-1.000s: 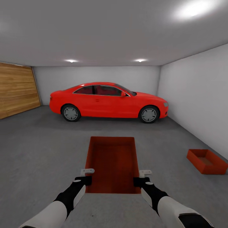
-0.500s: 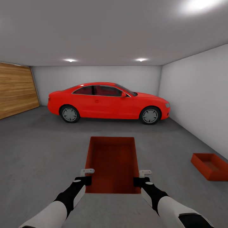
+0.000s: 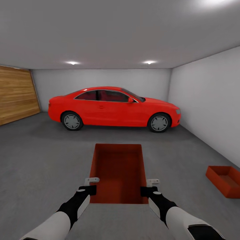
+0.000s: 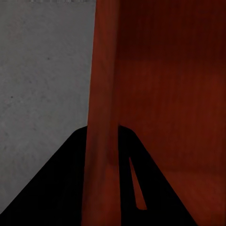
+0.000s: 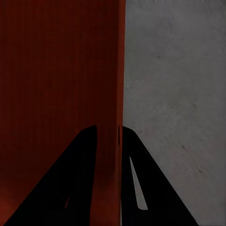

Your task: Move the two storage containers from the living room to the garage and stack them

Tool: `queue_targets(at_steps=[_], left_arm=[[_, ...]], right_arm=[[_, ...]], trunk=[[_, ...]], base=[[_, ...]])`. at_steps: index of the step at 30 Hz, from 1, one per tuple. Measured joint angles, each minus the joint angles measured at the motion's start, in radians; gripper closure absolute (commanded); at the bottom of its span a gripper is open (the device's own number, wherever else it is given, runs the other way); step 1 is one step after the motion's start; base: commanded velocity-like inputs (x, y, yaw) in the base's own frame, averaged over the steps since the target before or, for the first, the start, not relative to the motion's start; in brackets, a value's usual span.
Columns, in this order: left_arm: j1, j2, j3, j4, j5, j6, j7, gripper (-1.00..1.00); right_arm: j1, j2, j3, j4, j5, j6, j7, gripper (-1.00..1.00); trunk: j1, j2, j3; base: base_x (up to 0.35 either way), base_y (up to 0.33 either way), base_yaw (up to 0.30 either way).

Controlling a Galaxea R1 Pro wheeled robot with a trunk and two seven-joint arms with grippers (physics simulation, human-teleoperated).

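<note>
The robot stands in the garage, a bare room with pale grey walls, and holds one orange-red bin out in front of its trunk, above the dark grey concrete floor. The bin is level, open side up, its long axis pointing away from the robot.

The left hand is clamped on the bin's left wall near the near corner, and the right hand is clamped on the right wall opposite. In the left wrist view one dark finger lies outside the thin red wall and the other inside, pressed to it. The right wrist view shows the same pinch, with a finger on either side of the wall and speckled concrete beyond.

The second bin sits on the floor at the robot's right, near the side wall, cut by the picture's edge.

A red car is parked sideways across the far end of the room, and a door of horizontal wooden slats closes the left side. No writing, label or brand can be read on anything.
</note>
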Motion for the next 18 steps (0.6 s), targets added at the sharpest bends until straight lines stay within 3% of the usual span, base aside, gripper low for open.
queue_targets(at_steps=[18], left_arm=[[0.000,-0.001,0.001,0.000,-0.003,0.000,0.001,1.00]], right_arm=[[0.000,0.000,0.000,0.000,0.000,0.000,0.000,1.00]], trunk=[[0.000,0.000,0.000]], base=[[0.322,0.000,0.000]])
